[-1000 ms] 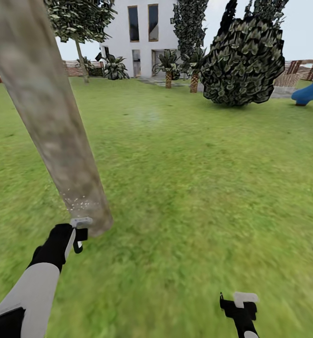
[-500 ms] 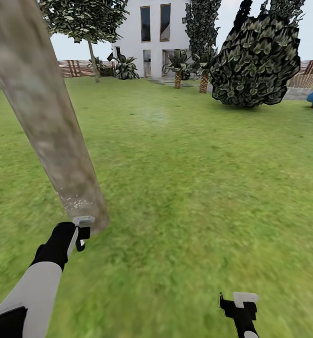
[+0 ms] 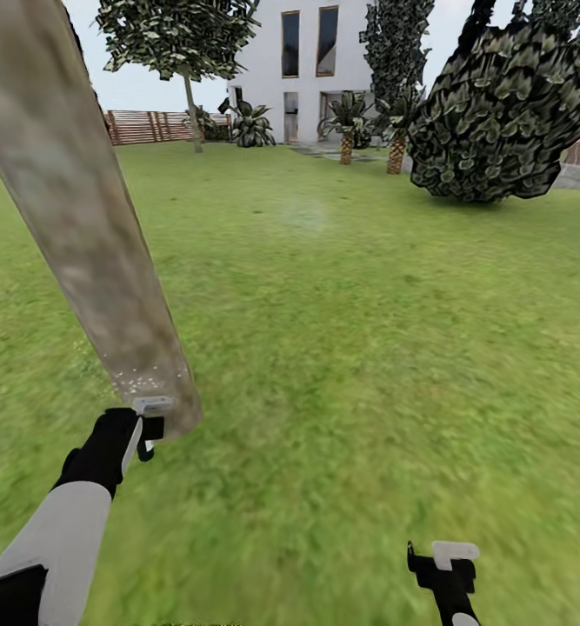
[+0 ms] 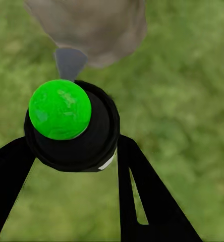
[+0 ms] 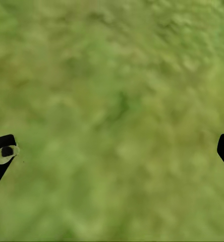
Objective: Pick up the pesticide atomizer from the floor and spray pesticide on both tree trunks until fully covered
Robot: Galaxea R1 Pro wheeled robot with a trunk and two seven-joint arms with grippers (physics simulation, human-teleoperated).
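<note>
Lawn (image 3: 368, 348): left claw (image 4: 71, 151) clamps the atomizer (image 4: 71, 123) beside the speckled tree trunk (image 3: 90, 226); right claw (image 5: 112, 151) spread wide, empty.

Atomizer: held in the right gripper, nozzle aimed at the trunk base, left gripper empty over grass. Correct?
Wrong arm. The left gripper holds the atomizer, nozzle toward the trunk base, as the left wrist view shows. The right gripper is the empty one, open over grass.

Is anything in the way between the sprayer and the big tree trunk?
No, nothing visible. The left gripper holds the sprayer right at the foot of the trunk. Its nozzle points straight at the bark, and white specks dot the trunk just above.
</note>
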